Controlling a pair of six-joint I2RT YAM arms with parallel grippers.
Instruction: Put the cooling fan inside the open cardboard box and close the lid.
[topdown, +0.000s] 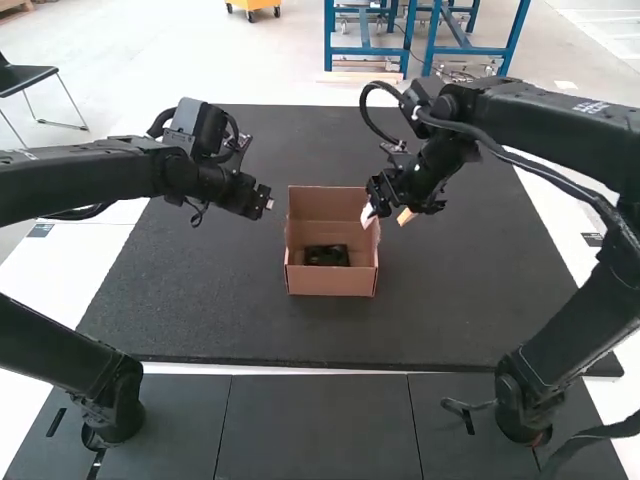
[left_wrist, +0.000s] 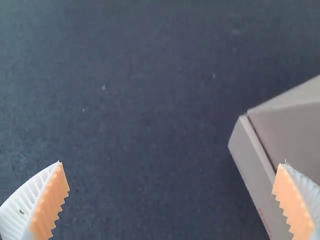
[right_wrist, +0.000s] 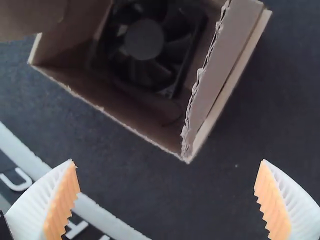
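Left gripper (topdown: 265, 200) and right gripper (topdown: 388, 213) both gape empty, flanking the open cardboard box (topdown: 331, 281); cooling fan (topdown: 327, 255) inside.

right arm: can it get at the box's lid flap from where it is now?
Likely yes. The right pincer is open beside the cardboard box, a raised flap just ahead of it with only bare mat between. The fan sits low inside, out of the way.
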